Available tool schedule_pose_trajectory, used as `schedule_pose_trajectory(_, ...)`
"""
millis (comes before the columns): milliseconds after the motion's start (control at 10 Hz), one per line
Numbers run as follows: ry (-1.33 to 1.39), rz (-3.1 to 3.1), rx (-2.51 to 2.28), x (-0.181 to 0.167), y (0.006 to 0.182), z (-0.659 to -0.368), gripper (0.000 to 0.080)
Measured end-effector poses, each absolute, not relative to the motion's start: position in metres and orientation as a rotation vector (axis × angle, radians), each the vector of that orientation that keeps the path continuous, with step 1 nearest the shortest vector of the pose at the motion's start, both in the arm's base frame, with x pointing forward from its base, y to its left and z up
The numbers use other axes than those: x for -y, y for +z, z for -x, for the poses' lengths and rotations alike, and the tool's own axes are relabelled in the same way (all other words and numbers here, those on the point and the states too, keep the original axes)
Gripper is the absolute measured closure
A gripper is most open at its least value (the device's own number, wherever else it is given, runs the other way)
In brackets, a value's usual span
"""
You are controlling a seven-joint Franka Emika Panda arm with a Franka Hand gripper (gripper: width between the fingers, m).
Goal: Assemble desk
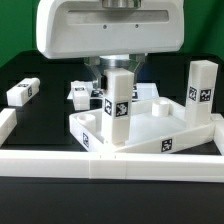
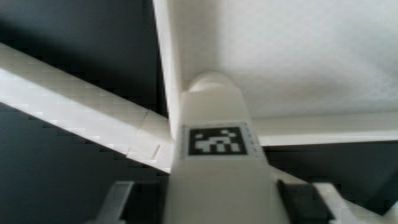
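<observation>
Where the square tabletop (image 1: 195,133) turns its near corner on the exterior view's left, a white block leg (image 1: 117,110) stands upright, a black-and-white tag on its front face. The gripper (image 1: 118,72) hangs straight over it and straddles its top. In the wrist view the leg (image 2: 217,150) runs up between the two fingers (image 2: 306,203), tag in plain sight. The fingers sit close to its sides, but whether the pads press on the leg or only stand beside it cannot be told.

The tabletop is a white tray with a raised rim, one tag on its front wall, and a pale, finely speckled floor (image 2: 302,60). It lies flat, close behind the rail (image 1: 60,165).

A tall leg (image 1: 201,92) stands upright at the tabletop's corner on the exterior view's right; whether it sits in the tray or just beside it is unclear. A lying leg (image 1: 22,92) rests well apart on the exterior view's left. A far leg (image 1: 85,93) lies behind and to the left of the gripper, in plain view.

Everything rests on a black table (image 1: 45,125). The white rail crosses the front. Behind the table the background is bright green and shows no detail.
</observation>
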State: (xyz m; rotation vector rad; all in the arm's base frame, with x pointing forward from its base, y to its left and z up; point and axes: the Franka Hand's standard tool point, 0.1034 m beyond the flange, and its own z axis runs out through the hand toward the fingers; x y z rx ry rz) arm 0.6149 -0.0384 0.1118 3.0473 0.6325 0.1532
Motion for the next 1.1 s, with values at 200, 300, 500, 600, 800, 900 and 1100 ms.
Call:
schedule_pose_trajectory(200,0.155,-3.060,-0.583,0.0382,0.1118,-0.6149,0.0511)
schedule_pose_trajectory(300,0.156,-3.080,-0.484,0.0382,0.1118,-0.6149,0.0511)
schedule_pose_trajectory(500,0.158,-3.112,-0.295,0.0381,0.1117,-0.6148,0.0511)
schedule_pose_trajectory(600,0.161,-3.139,-0.114,0.0382,0.1112,-0.6142,0.0511)
schedule_pose_trajectory(800,0.158,-3.146,0.224,0.0336,0.1110,-0.6142,0.0509)
schedule_pose_trajectory(900,0.156,-3.140,0.360,0.0338,0.1109,-0.6141,0.0509)
schedule_pose_trajectory(1100,0.153,-3.111,0.630,0.0302,0.1109,-0.6143,0.0509)
